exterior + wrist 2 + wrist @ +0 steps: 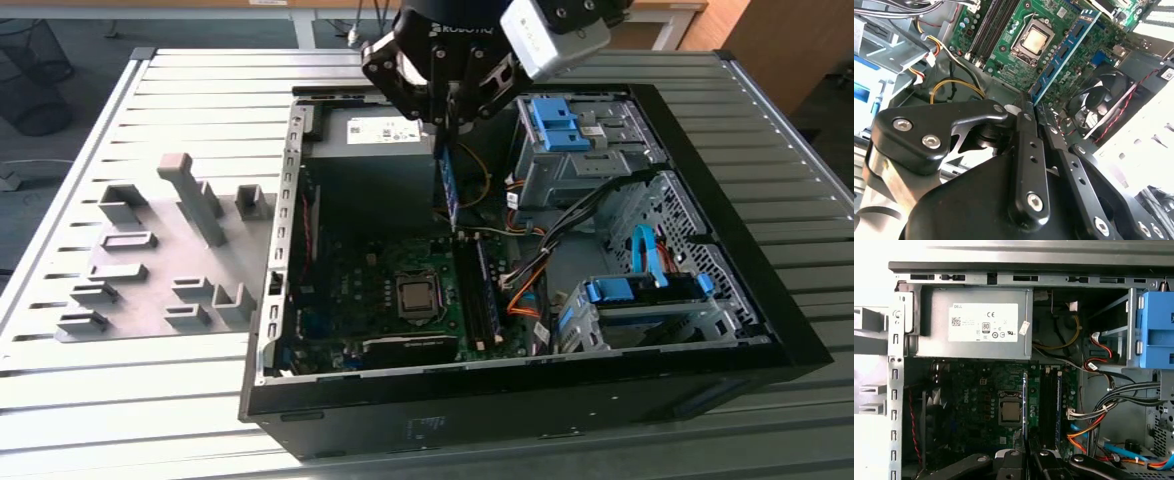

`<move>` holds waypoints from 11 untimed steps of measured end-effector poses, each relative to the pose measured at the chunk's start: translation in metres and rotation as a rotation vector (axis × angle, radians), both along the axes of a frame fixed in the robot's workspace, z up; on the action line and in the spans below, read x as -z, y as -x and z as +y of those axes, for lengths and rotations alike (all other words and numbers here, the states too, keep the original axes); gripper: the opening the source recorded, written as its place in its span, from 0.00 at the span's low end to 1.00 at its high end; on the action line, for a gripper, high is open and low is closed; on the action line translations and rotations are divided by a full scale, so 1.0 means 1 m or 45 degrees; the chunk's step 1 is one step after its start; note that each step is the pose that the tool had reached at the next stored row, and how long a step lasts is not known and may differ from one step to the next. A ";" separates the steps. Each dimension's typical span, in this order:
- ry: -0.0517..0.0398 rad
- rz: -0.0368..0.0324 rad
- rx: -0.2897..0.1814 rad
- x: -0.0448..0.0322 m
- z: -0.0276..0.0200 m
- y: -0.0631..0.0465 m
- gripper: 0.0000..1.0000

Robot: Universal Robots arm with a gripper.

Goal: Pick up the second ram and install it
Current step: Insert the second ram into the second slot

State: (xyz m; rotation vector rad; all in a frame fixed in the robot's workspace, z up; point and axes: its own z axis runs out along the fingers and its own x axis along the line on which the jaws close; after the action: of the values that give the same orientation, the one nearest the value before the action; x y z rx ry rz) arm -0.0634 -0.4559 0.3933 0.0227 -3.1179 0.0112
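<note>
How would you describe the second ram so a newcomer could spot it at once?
Find the open computer case on the slatted table. Above the motherboard hangs the black gripper. The second ram is the thin blue-green stick clamped in it, hanging edge-down in the air, unlike the darker stick already seated in a motherboard slot.

A pale grey ribbed metal table (160, 400) stands on a dark grey floor (94, 45); a black wire wastebasket (34, 50) and light wooden furniture (767, 40) stand behind
</note>
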 end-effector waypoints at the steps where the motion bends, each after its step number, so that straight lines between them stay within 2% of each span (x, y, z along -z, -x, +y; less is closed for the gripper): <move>1: 0.000 0.0000 0.000 0.0000 0.0000 0.000 0.14; 5: 0.000 -0.0005 0.000 0.0008 0.0000 0.000 0.14; 11: 0.000 -0.0031 0.000 0.0107 -0.0010 -0.002 0.14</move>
State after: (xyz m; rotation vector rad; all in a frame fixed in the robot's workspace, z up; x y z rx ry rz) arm -0.0609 -0.4569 0.3826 0.0226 -3.1203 0.0113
